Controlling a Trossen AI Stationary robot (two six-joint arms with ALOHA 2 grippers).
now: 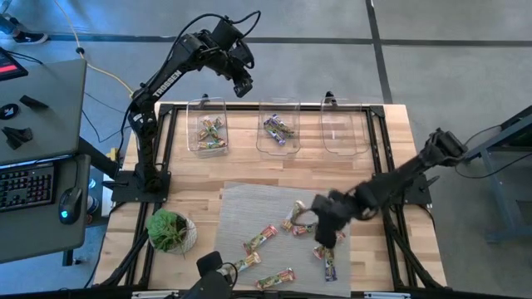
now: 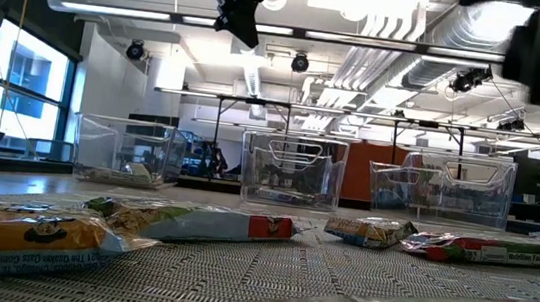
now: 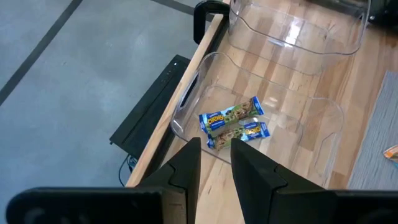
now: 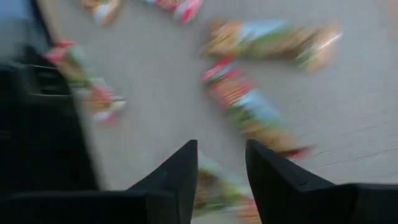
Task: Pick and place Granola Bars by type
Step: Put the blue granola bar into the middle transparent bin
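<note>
A pale wood counter (image 1: 391, 133) carries a grey woven mat (image 1: 241, 212) over its near half; the low view looks past it into a workshop hall with ceiling ducts and strip lights. Three clear bins stand in a row along the far edge. The left bin (image 1: 207, 126) holds several green and yellow bars, too bunched to count; the middle bin (image 1: 278, 126) holds two purple bars (image 1: 278, 129); the right bin (image 1: 342, 126) shows only bare wood through it.

About seven loose Granola Bars (image 1: 260, 239) lie scattered on the mat, from its centre out toward 4 and 6 o'clock. A potted green plant (image 1: 169, 230) sits at 8 o'clock, just off the mat's corner. A side desk with a keyboard (image 1: 27, 184) and mouse stands beyond the counter at 9 o'clock.

The left gripper (image 1: 241, 85) hangs high beyond the far edge, between the left and middle bins, fingers (image 3: 186, 171) released a narrow way with nothing between them. The right gripper (image 1: 326, 232) hovers over the bars at 4 o'clock, fingers (image 4: 180, 174) apart, holding nothing.
</note>
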